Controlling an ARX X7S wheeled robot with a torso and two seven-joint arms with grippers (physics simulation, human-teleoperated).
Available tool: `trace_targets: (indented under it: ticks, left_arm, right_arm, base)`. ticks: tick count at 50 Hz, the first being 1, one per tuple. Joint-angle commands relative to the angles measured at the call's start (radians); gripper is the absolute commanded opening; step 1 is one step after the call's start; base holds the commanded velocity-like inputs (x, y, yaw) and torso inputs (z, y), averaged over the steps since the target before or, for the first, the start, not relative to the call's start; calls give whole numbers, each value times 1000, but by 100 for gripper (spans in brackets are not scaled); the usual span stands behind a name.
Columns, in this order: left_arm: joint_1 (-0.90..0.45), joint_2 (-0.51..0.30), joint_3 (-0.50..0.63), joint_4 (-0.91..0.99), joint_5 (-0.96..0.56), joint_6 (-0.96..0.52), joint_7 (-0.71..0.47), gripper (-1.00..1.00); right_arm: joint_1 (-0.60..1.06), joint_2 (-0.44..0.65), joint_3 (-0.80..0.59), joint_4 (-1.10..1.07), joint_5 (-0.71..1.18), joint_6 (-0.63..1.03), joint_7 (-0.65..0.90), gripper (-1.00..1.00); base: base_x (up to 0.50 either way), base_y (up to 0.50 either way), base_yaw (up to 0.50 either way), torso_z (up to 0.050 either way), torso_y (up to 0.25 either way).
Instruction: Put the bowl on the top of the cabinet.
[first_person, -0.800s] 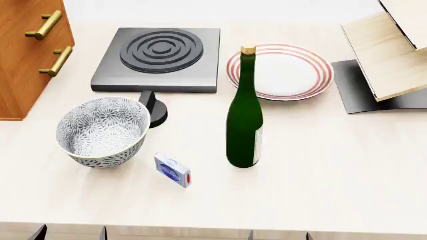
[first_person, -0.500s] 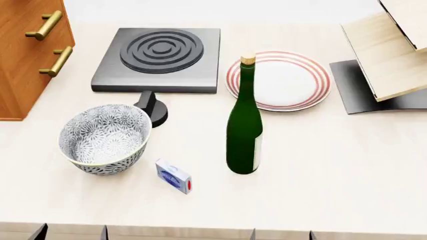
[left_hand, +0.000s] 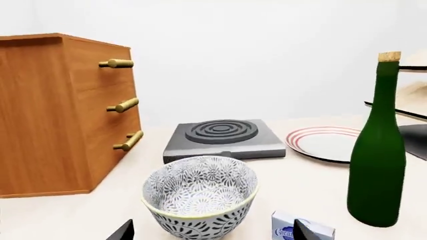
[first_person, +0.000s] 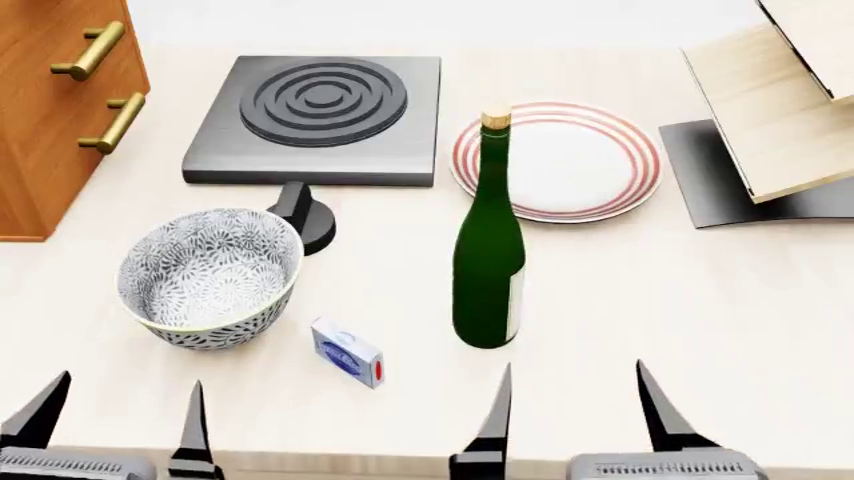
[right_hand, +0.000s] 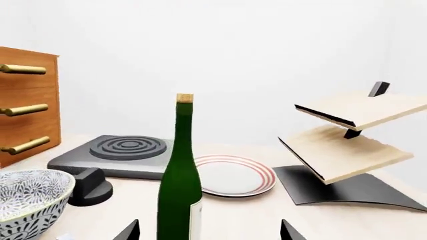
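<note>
Currently both of my hands sit at the near edge of the bench, each with its fingers spread wide and holding nothing. My left hand (first_person: 118, 425) is the nearer one to the bowl (first_person: 210, 276): the bowl stands upright on the bench just ahead of that hand and slightly toward its inner side, apart from the fingertips, with no contact. My right hand (first_person: 577, 410) lies well apart from the bowl, with the green bottle (first_person: 490, 262) standing between them, so I judge the reach belongs to the left arm. The bowl is round, so it offers no long axis; its rim faces up, open to a grip over the wall. A small blue box (first_person: 347, 353) lies just beside the bowl, on the side toward my right hand. The cabinet (first_person: 56, 105) stands farther ahead and outward of my left hand, beyond the bowl; its top edge is visible only in the two wrist views.
</note>
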Motion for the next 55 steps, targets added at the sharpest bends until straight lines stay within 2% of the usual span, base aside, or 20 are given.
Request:
trace_targets:
  ticks: [1, 18, 26, 36, 44, 55]
  left_arm:
    - [-29, -18, 14, 116, -3, -100, -21, 100]
    - [-31, -27, 23, 101, -24, -82, -36, 100]
    - [-27, -30, 26, 86, -36, -71, -42, 100]
    - [-16, -39, 29, 88, -43, -61, -52, 100]
    - [-13, -46, 33, 94, -48, -60, -59, 100]
    - [-19, -51, 40, 80, -55, -50, -67, 100]
  right_arm:
    - [33, 27, -16, -114, -1, 80, 10, 100]
    - [12, 31, -2, -78, 46, 28, 17, 100]
    - [3, 37, -17, -48, 35, -8, 28, 100]
    - [2, 44, -23, -42, 45, -30, 31, 100]
    - [-2, 45, -25, -44, 56, -37, 37, 100]
    - [-2, 55, -36, -29, 41, -67, 52, 100]
  base:
    - [0, 0, 0, 0, 0]
    - [0, 5, 0, 0, 0]
    - [0, 464, 0, 0, 0]
    - [0, 37, 0, 0, 0]
    - [0, 453, 0, 0, 0]
    - [0, 33, 0, 0, 0]
